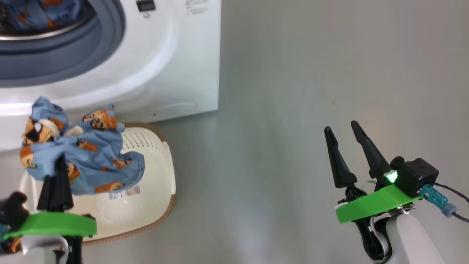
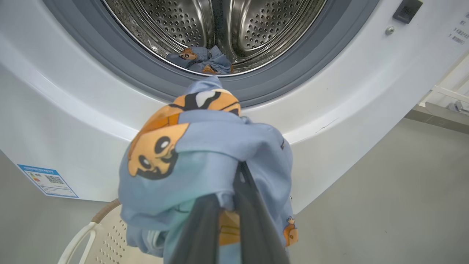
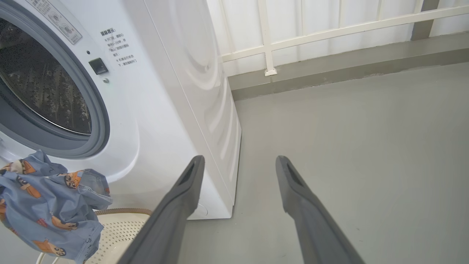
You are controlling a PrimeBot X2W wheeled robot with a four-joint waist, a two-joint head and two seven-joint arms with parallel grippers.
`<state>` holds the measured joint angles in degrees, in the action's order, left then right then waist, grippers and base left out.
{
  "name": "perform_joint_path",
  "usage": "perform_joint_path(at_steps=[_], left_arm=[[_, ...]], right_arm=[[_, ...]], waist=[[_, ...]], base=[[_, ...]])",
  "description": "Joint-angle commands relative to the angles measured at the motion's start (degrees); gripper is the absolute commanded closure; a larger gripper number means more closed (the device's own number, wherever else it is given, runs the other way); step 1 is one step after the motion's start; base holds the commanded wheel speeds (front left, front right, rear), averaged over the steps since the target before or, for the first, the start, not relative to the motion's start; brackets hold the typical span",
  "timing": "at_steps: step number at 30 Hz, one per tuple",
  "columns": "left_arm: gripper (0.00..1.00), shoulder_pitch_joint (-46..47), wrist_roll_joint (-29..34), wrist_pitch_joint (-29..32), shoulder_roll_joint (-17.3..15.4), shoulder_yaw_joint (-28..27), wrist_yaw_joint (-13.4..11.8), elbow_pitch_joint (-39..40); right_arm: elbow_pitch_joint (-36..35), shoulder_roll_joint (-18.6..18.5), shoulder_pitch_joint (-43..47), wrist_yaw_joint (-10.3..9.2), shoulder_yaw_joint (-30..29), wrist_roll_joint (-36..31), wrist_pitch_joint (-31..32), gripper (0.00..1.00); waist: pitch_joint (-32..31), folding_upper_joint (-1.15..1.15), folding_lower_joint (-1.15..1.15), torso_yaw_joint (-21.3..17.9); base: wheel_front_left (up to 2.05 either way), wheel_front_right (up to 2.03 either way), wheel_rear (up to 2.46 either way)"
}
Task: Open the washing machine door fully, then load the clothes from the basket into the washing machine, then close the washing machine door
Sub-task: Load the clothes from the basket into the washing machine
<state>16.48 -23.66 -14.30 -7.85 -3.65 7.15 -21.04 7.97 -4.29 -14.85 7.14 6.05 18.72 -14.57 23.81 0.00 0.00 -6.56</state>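
1. My left tool [image 1: 60, 165] is pressed together, clamped on a bundle of the clothes [image 1: 91, 154] that hangs clear above the basket [image 1: 157, 157].
2. My right tool [image 1: 341, 126] stands apart and holds nothing, off at 3 o'clock over bare floor [image 1: 293, 91].
3. At 12 o'clock from the left tool, the washing machine [image 1: 176, 55] gapes open. One garment [image 2: 205, 60] already lies in the drum [image 2: 256, 25].
4. Done, I judge: opening the door and part of the loading. Left to do: put this bundle into the drum, take anything the bundle hides in the basket, then close the door.
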Motion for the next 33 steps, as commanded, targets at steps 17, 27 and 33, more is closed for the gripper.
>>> perform_joint_path(at_steps=[17, 27, 33], left_arm=[[1.00, -12.25, 9.83, -0.70, 2.97, -5.05, 0.31, 16.50], [1.00, -18.93, 13.16, -0.70, 4.49, -6.07, 0.33, 22.06], [1.00, -22.01, 13.71, -0.70, 4.83, -5.95, 0.20, 23.72]], right_arm=[[-1.78, -0.95, 6.66, 0.35, -0.23, -2.42, -0.43, 0.00], [-3.59, -0.86, 10.38, 0.35, -1.26, -3.81, -0.43, 0.00], [-4.33, -1.10, 12.76, 0.35, -2.14, -5.00, -0.43, 0.00]], waist=[[-12.17, 0.00, 0.00, 2.14], [-17.68, 0.00, 0.00, 2.02], [-20.00, 0.00, 0.00, 2.05]], base=[[0.00, 0.00, 0.00], [0.00, 0.00, 0.00], [0.00, 0.00, 0.00]])
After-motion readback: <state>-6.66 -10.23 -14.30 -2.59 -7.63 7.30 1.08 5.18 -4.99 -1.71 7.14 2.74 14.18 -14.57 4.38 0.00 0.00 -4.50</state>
